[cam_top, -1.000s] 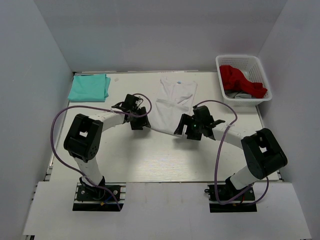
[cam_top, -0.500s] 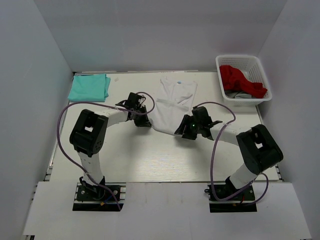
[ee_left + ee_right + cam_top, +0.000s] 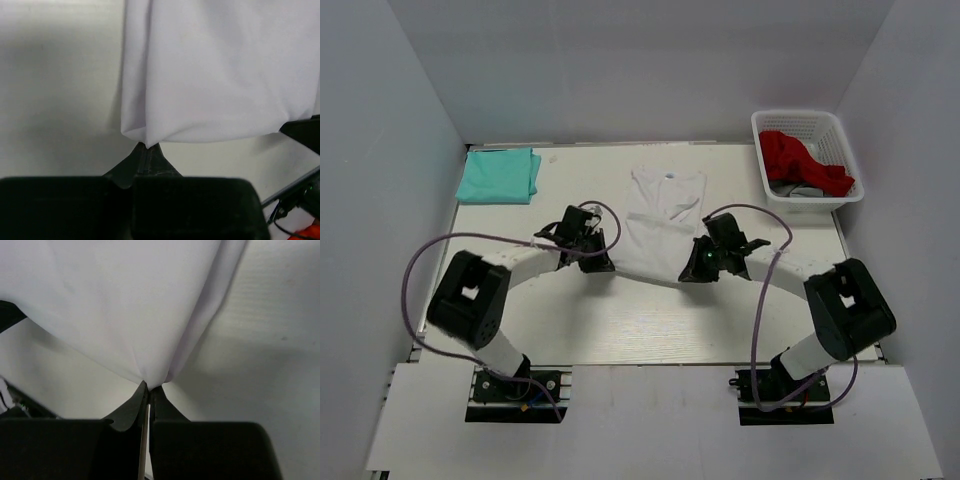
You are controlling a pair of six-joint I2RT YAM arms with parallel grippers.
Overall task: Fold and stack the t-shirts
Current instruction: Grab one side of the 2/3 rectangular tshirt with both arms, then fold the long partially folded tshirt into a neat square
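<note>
Top view. Noted white t-shirt mid-worktop, collar far, hem near. Found left tool at the near-left hem corner and right tool at the near-right one. Compared with a second ago: both tools about as far apart and drawn nearer, collar pulled nearer too, hem taut between them, body broader and flatter. Judged as spreading and squaring up ahead of a fold, with the sides already folded in. Logged mint-teal t-shirt already folded at far left, well apart, a likely base for the stack. Also logged basket at far right holding red cloth.

Left wrist view. Found fingers pinched fully together on a gathered point of white cloth, no gap showing, with the rest fanning away far and right over bare worktop.

Right wrist view. Same here: closed tight on a puckered corner, cloth pulling away in tensioned creases. Judged both grips secure enough for lifting the hem over.
</note>
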